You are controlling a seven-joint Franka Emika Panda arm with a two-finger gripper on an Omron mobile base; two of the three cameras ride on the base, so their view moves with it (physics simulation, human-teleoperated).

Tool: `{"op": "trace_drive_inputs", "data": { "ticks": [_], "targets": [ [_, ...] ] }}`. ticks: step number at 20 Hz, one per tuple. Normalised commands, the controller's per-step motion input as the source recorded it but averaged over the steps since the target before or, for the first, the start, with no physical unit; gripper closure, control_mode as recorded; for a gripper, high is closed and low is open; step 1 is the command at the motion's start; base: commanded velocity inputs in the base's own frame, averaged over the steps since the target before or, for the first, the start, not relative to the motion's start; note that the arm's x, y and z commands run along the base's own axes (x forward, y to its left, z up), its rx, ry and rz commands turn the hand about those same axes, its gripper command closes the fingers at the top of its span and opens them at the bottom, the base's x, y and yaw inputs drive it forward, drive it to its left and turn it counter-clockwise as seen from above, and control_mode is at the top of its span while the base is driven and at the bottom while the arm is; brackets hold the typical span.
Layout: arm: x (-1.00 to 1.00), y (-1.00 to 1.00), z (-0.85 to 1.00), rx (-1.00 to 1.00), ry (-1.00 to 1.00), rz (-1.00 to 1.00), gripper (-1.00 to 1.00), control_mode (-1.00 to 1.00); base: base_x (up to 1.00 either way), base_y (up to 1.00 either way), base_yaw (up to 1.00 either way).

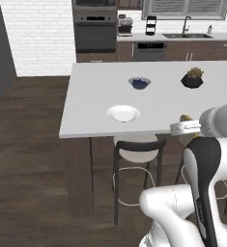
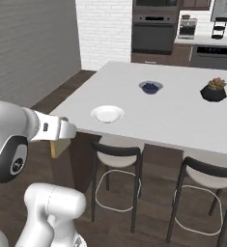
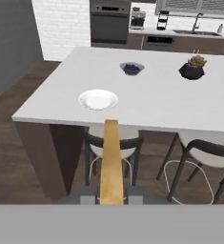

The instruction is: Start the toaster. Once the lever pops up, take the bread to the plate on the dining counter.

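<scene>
My hand view shows the gripper [image 3: 111, 196] pinching the bread [image 3: 111, 162] edge-on, below the dining counter [image 3: 180, 109] edge; the base views barely show it. One empty plate [image 3: 98, 99] sits at 11 o'clock, one bowl [image 3: 131, 68] holding something blue beyond, one potted plant [image 3: 192, 67], two stools [image 3: 112, 145].

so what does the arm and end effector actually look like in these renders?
The arm is glossy white with rounded, bulbous links and black joint sections; one joint cap carries a small pale logo mark. Near the wrist sits a white boxy flange with small dark dots. No loose cables. The end effector shows two small dark grey, blocky fingertips.
</scene>
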Motion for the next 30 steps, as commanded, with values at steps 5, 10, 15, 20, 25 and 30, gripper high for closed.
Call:
{"op": "trace_drive_inputs", "data": {
  "ticks": [5,10,15,20,25,30],
  "targets": [
    [0.0,0.0,0.0,0.0,0.0,0.0,1.0,1.0,0.38,0.44,-0.19],
    [0.0,0.0,0.0,0.0,0.0,0.0,1.0,1.0,0.55,0.36,-0.04],
    [0.0,0.0,0.0,0.0,0.0,0.0,1.0,1.0,0.57,0.44,-0.14],
    [0.0,0.0,0.0,0.0,0.0,0.0,1.0,1.0,0.58,0.39,-0.23],
    [0.0,0.0,0.0,0.0,0.0,0.0,1.0,1.0,0.52,0.26,-0.17],
    [0.0,0.0,0.0,0.0,0.0,0.0,1.0,1.0,0.62,0.04,-0.08]
  ]
}}
